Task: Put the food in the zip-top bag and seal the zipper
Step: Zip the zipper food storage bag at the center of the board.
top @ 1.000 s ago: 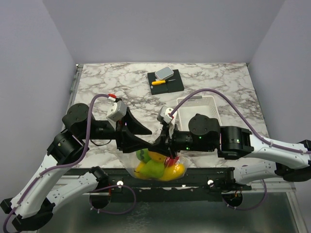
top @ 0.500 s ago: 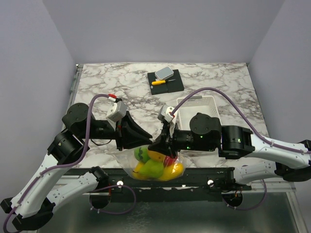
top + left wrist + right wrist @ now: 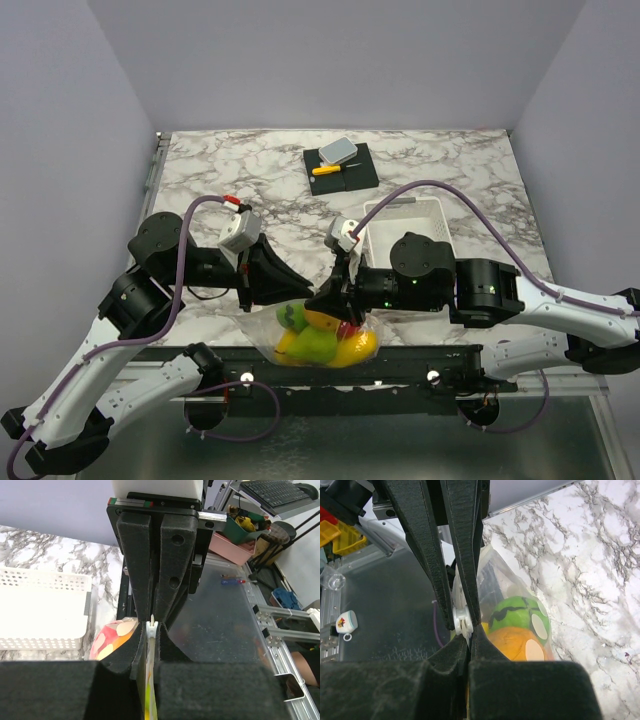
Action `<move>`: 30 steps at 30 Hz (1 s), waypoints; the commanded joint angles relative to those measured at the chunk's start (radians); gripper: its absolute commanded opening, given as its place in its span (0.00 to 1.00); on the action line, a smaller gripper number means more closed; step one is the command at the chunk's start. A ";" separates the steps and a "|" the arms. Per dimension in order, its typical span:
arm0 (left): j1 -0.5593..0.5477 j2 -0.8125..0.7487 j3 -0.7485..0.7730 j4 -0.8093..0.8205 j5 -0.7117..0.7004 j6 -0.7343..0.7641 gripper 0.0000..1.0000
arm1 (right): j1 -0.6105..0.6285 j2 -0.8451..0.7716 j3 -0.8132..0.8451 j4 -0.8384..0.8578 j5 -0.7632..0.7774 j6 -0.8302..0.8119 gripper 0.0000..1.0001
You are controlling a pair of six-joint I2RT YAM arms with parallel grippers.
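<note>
Top external, near edge of table (image 3: 230, 180): bag (image 3: 266, 322) hanging between the two arms, packed with food (image 3: 325, 345). Yellow, green and a little red, all glossy. Film clear, white dots.

Left wrist: left gripper (image 3: 151, 649) pinched tight on zipper (image 3: 152, 626), a thin whitish strip standing on edge between the pads. Other arm's fingers (image 3: 172, 580) head-on just beyond, clamped on the same strip. Red-orange bulge with pale dots low left of the strip.

Right wrist: right gripper (image 3: 469, 646) likewise fully closed on zipper, white ribbed end just above own fingertips. Left arm's fingers (image 3: 427, 555) reaching in from above, meeting at the strip. Green fruit with dark stripes, orange one below it, both pressed against the film right of the strip. Zipper sealed along full length or not: cannot tell.

Farther back, right of centre: white basket (image 3: 432, 215) on table. Farthest: dark mat (image 3: 362, 172) with knife (image 3: 326, 170), yellow handle, beside a grey block.
</note>
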 commanded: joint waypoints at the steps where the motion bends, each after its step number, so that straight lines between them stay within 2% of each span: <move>1: -0.003 -0.007 -0.019 0.010 0.044 0.009 0.00 | 0.007 -0.008 0.045 0.029 0.014 0.011 0.00; 15: -0.003 -0.018 -0.052 0.012 0.034 0.014 0.00 | 0.007 -0.113 0.010 0.111 0.031 0.010 0.01; 30: -0.004 -0.032 -0.063 0.012 0.023 0.012 0.00 | 0.007 -0.178 0.016 0.085 0.161 -0.015 0.01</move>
